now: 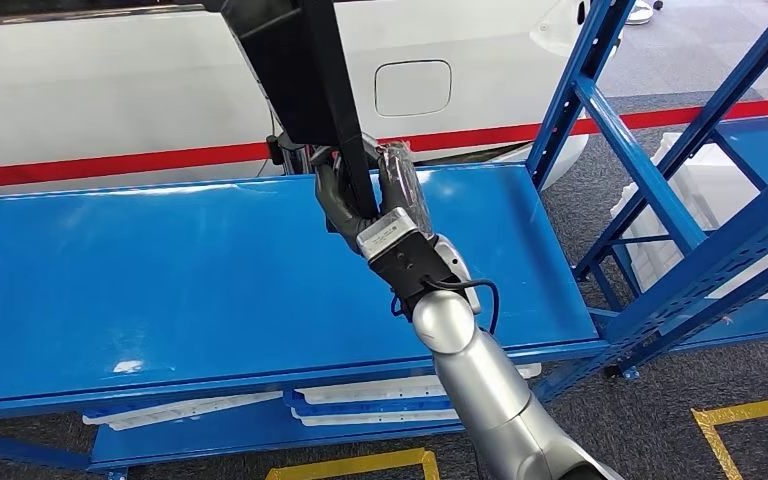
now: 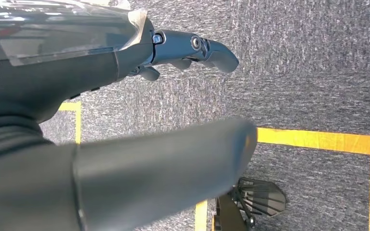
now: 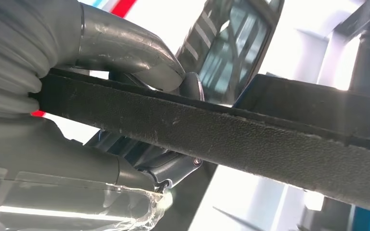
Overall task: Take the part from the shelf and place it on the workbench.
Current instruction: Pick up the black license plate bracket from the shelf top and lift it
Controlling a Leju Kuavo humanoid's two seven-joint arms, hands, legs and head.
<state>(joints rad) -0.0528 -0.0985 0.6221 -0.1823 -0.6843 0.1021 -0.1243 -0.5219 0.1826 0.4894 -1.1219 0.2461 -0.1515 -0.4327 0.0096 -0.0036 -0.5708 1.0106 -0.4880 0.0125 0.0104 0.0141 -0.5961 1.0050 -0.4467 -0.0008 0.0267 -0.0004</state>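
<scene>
One hand is loaded: the right hand (image 1: 375,205) grips a long black part (image 1: 305,70), thumb on one side and dark fingers on the other, clamped round its narrow lower strip. The part rises up and away from the hand w/ a wider black panel at its upper end, tilted a bit, held in the air over the blue workbench (image 1: 160,290); can't tell if its low end touches the top. In the right wrist view the part (image 3: 231,130) reads as a rough, dark-textured bar crossing the palm, thumb (image 3: 130,48) pressed on one edge, fingers wrapped under the other. Clear plastic film covers the back of the hand. Beyond the hand, past the bench's far edge: a white car body (image 1: 110,90) w/ a red stripe. To the hand's right: blue shelf uprights (image 1: 650,180) w/ white trays behind. Left hand (image 2: 125,120) hangs over grey carpet (image 2: 308,57) w/ yellow floor tape (image 2: 318,140); thumb and fingers apart, nothing between them.
</scene>
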